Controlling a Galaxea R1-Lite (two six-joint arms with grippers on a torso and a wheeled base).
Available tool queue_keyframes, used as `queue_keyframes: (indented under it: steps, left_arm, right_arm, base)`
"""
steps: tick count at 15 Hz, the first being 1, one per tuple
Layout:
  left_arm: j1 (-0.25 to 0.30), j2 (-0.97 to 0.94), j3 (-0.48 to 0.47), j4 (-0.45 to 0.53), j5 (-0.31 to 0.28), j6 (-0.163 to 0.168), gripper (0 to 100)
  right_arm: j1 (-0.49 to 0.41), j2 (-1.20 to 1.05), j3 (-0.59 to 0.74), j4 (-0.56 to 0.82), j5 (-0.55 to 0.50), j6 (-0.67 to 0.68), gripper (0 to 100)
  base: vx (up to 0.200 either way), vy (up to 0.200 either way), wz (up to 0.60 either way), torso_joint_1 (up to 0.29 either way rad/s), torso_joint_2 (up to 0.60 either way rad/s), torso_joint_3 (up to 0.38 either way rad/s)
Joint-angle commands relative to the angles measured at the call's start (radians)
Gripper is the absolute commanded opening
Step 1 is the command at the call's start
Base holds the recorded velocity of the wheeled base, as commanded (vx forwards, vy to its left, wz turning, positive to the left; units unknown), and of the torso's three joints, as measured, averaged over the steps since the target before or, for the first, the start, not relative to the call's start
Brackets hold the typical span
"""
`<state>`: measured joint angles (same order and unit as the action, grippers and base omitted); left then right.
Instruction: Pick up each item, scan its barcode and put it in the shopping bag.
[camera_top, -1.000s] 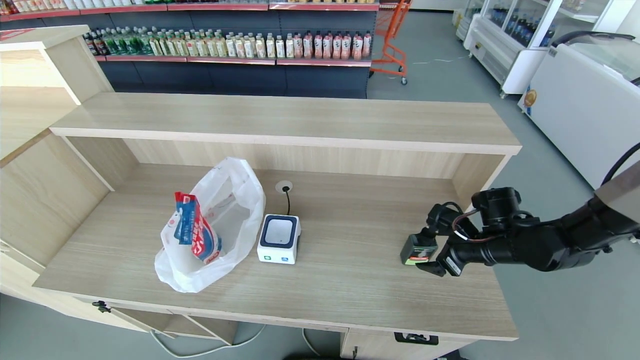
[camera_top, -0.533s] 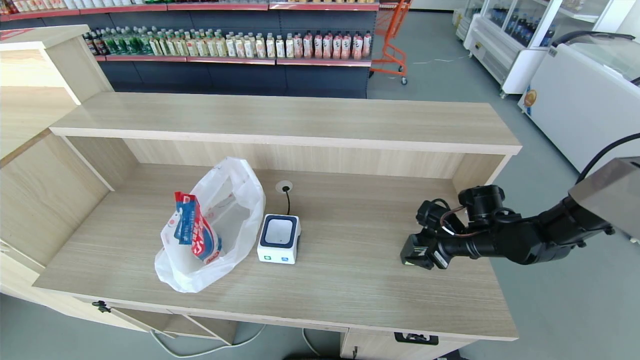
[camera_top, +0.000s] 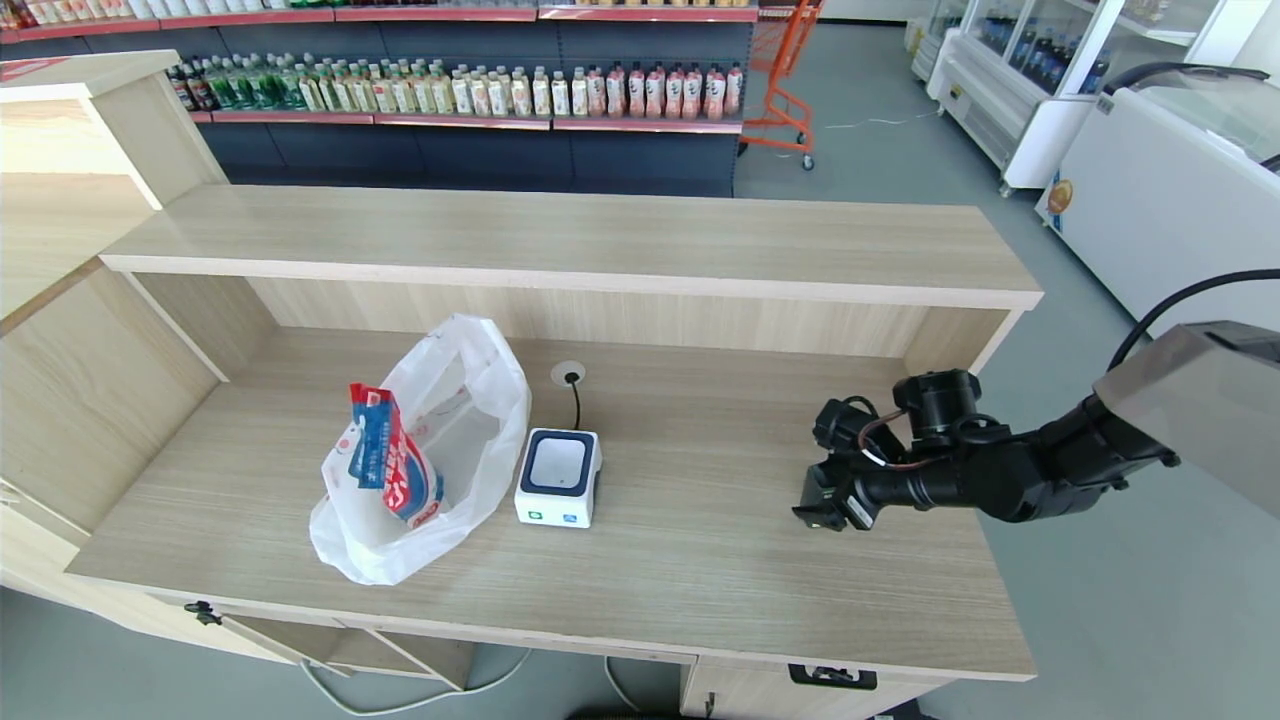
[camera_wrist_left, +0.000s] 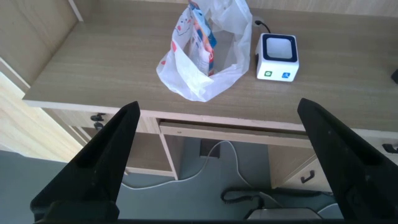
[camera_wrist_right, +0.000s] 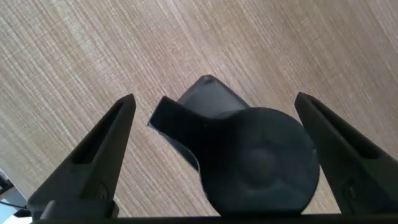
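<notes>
**A:** Where is the item?

**B:** The item (camera_wrist_right: 249, 155) is small and dark with a rounded top. It lies on the counter (camera_top: 700, 580), right of centre in the head view. My right gripper (camera_wrist_right: 214, 106) is down over it with its fingers spread, one on each side. I see a gap only on the left side, so I have no pinch on it yet.

**A:** So which step is this?

**B:** The pick-up, I'd say. It hasn't been scanned or bagged.

**A:** What's around it?

**B:** The scanner (camera_top: 557, 477) sits well apart from it, near the middle of the frame, with its window facing up. Just left of the scanner is the bag (camera_top: 480, 400), mouth open, with a red and blue packet (camera_top: 390, 465) standing inside.

**A:** And your other hand?

**B:** My left gripper (camera_wrist_left: 217, 107) hangs off the counter's near edge. Its fingers are spread wide and hold nothing.

**A:** What does the next move need?

**B:** I should close squarely on the item's sides and lift it straight up. Then I carry it left to the scanner and turn it until the barcode faces the window. I can't tell which face has the code. The rounded top may slip if I grip too high, so I'd take it low.
</notes>
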<state>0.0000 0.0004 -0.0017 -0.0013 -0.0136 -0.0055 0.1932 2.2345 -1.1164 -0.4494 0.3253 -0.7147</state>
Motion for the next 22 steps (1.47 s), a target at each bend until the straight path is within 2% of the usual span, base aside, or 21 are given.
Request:
queue_keyframes:
  steps: [1, 2, 6, 10, 12, 15, 16, 18, 19, 20, 22]
  left_arm:
    - [0.000, 0.000, 0.000, 0.000, 0.000, -0.001, 100]
    - [0.000, 0.000, 0.000, 0.000, 0.000, -0.001, 100]
    - [0.000, 0.000, 0.000, 0.000, 0.000, -0.001, 100]
    - [0.000, 0.000, 0.000, 0.000, 0.000, -0.001, 100]
    - [0.000, 0.000, 0.000, 0.000, 0.000, -0.001, 100]
    - [0.000, 0.000, 0.000, 0.000, 0.000, -0.001, 100]
    - [0.000, 0.000, 0.000, 0.000, 0.000, -0.001, 100]
    - [0.000, 0.000, 0.000, 0.000, 0.000, -0.001, 100]
    - [0.000, 0.000, 0.000, 0.000, 0.000, -0.001, 100]
    - [0.000, 0.000, 0.000, 0.000, 0.000, -0.001, 100]
    - [0.000, 0.000, 0.000, 0.000, 0.000, -0.001, 100]
  right_arm:
    - [0.006, 0.022, -0.019, 0.001, 0.024, 0.000, 100]
    - [0.011, 0.022, -0.026, 0.001, 0.024, -0.002, 0]
    - [0.011, 0.013, -0.022, 0.001, 0.027, -0.003, 0]
    - [0.000, -0.015, 0.061, -0.051, 0.027, -0.005, 0]
    - [-0.006, -0.098, 0.135, -0.137, 0.031, 0.015, 0]
    - [-0.060, -0.282, 0.314, -0.296, 0.031, 0.047, 0]
    - [-0.083, -0.369, 0.429, -0.423, 0.029, 0.035, 0]
    - [-0.092, -0.450, 0.578, -0.580, 0.041, -0.109, 0]
    - [-0.086, -0.470, 0.598, -0.621, 0.109, -0.233, 0]
    - [-0.072, -0.475, 0.598, -0.626, 0.222, -0.373, 0]
    - [-0.014, -0.477, 0.601, -0.618, 0.429, -0.735, 0]
  base:
    - [0.000, 0.000, 0.00, 0.000, 0.00, 0.000]
    - [0.000, 0.000, 0.00, 0.000, 0.00, 0.000]
    - [0.000, 0.000, 0.00, 0.000, 0.00, 0.000]
    - [0.000, 0.000, 0.00, 0.000, 0.00, 0.000]
    - [0.000, 0.000, 0.00, 0.000, 0.00, 0.000]
    - [0.000, 0.000, 0.00, 0.000, 0.00, 0.000]
    - [0.000, 0.000, 0.00, 0.000, 0.00, 0.000]
    - [0.000, 0.000, 0.00, 0.000, 0.00, 0.000]
    - [0.000, 0.000, 0.00, 0.000, 0.00, 0.000]
    - [0.000, 0.000, 0.00, 0.000, 0.00, 0.000]
    - [0.000, 0.000, 0.00, 0.000, 0.00, 0.000]
